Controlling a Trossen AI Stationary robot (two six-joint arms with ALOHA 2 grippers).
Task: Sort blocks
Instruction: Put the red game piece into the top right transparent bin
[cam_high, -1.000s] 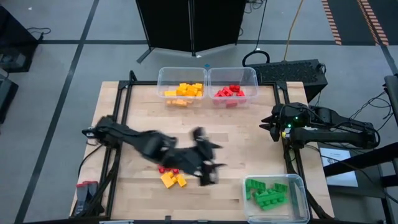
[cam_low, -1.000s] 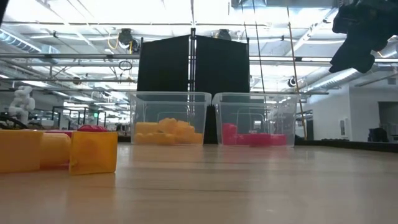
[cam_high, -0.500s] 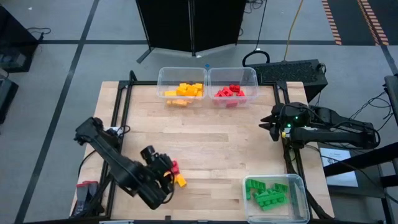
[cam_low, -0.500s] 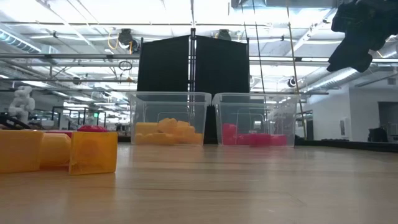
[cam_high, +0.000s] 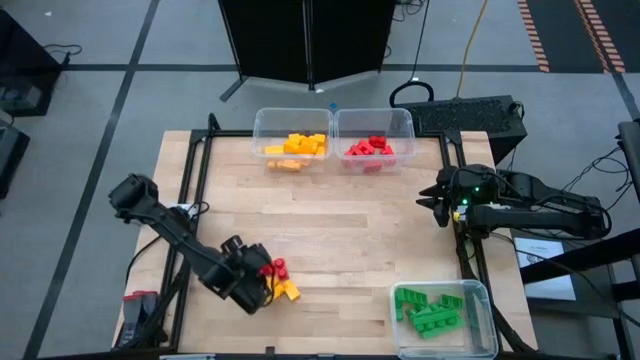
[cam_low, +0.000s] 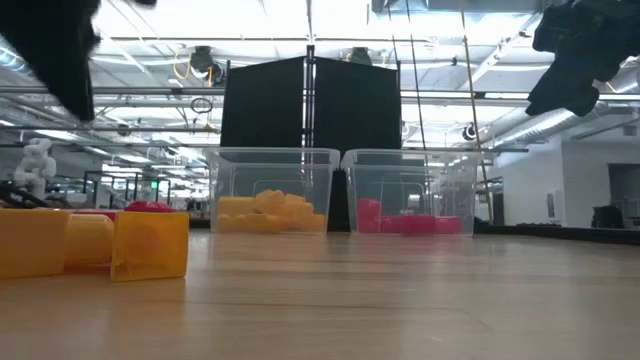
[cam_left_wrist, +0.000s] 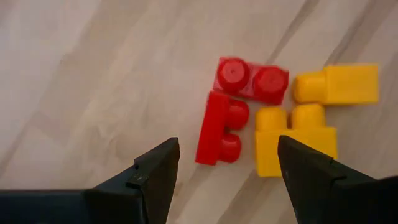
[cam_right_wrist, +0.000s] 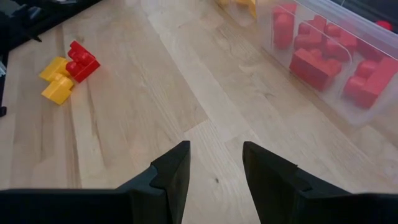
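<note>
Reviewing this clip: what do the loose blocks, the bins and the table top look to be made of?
Loose red blocks and yellow blocks: likely moulded plastic, smooth and slightly glossy, with rounded studs and even colour.
Clear bins: thin transparent plastic, it seems; their contents show through the walls.
Table top: wood, probably butcher-block, pale with visible grain and joined strips; matte to satin finish.

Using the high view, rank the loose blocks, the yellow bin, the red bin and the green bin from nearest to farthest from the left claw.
1. Loose blocks, right beside the left claw, near the table's front left.
2. Green bin, front right corner.
3. Yellow bin, back edge.
4. Red bin, back edge, right of the yellow bin.
</note>
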